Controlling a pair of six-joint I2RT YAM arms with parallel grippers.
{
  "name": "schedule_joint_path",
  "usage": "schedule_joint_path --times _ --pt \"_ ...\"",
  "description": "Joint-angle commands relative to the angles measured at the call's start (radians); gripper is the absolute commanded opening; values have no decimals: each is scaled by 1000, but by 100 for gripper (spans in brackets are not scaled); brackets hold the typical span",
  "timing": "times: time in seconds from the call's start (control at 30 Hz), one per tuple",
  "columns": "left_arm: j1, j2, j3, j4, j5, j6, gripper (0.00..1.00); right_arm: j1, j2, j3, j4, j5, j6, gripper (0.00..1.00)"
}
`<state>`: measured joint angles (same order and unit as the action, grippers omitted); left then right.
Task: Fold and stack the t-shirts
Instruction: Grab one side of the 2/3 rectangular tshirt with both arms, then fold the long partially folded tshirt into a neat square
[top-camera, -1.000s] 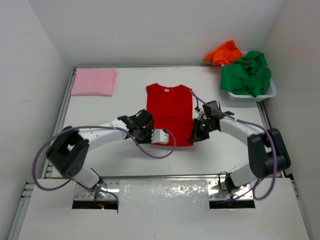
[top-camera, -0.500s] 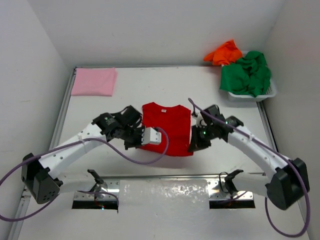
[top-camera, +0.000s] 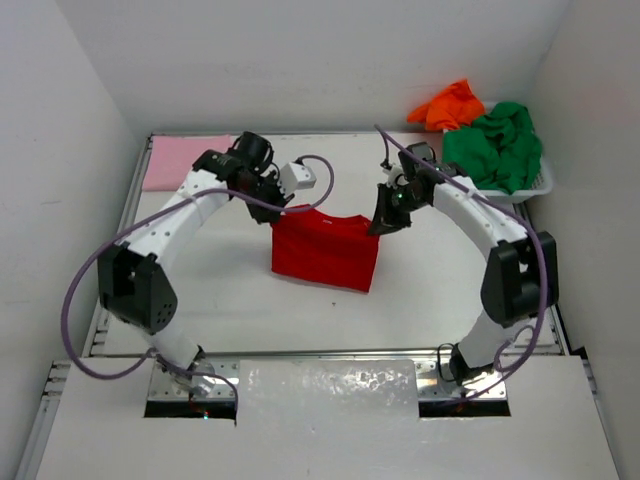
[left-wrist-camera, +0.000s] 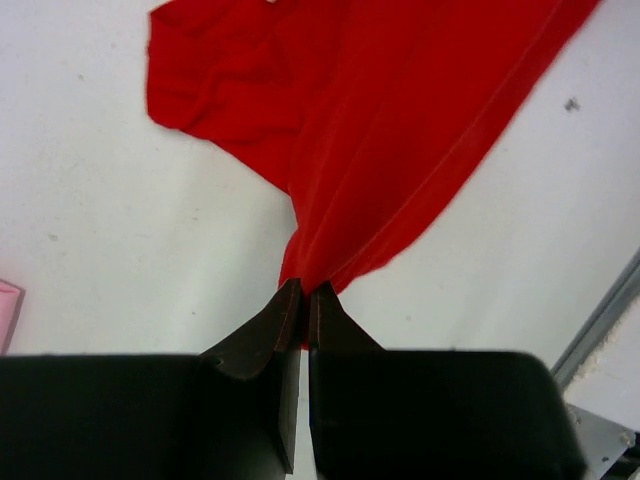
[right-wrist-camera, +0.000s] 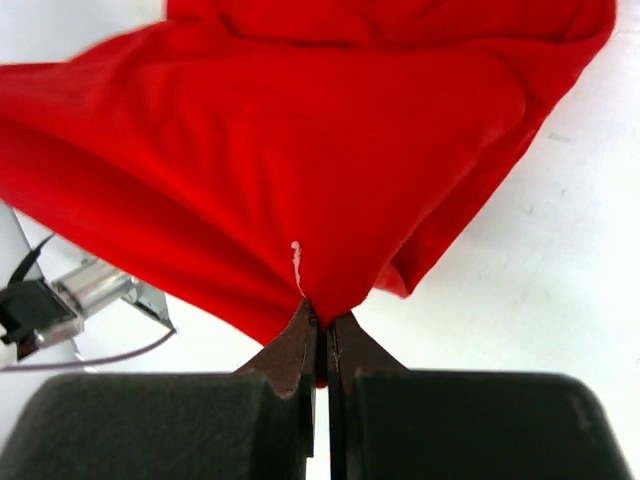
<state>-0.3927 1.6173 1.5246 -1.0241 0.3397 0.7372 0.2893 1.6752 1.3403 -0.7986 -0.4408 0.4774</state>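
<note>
The red t-shirt (top-camera: 325, 250) hangs folded over in the middle of the table, held up by both grippers at its far edge. My left gripper (top-camera: 278, 212) is shut on its left corner; the left wrist view shows the cloth (left-wrist-camera: 400, 130) pinched at my gripper (left-wrist-camera: 304, 292). My right gripper (top-camera: 379, 225) is shut on its right corner; the right wrist view shows the cloth (right-wrist-camera: 300, 150) pinched at my gripper (right-wrist-camera: 322, 318). The pink t-shirt (top-camera: 180, 160) lies folded at the far left. The green t-shirt (top-camera: 495, 145) and the orange t-shirt (top-camera: 448, 103) sit at the far right.
A white mesh basket (top-camera: 510, 188) at the far right holds the green shirt, with the orange one behind it. White walls close in the table on three sides. Purple cables loop from both arms.
Both grippers have lifted the red t-shirt's near edge and carried it away from the bases towards the far edge, doubling the shirt over itself.
</note>
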Motion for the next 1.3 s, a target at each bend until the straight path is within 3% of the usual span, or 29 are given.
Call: schedule_joint_path --times 0.0,0.23,0.43,0.6,0.9,1.07,1.27 --pt "57 56 118 47 -22 -54 0 -38 50 49 -4 8 -20 0" --pt "84 141 203 62 21 -53 0 -67 31 31 18 -1 17 0" --pt "84 -5 60 36 73 45 0 -39 -159 -121 16 20 62 0" --pt "84 -118 -26 -7 127 114 0 66 -308 -269 35 33 161 0" --pt "84 -230 -147 -10 140 116 0 178 -479 -519 173 -6 409 0" --pt "86 -244 -201 50 128 85 0 182 -485 -595 357 -74 516 0" --pt "84 -182 -170 157 71 10 0 123 -367 -523 351 -101 449 0"
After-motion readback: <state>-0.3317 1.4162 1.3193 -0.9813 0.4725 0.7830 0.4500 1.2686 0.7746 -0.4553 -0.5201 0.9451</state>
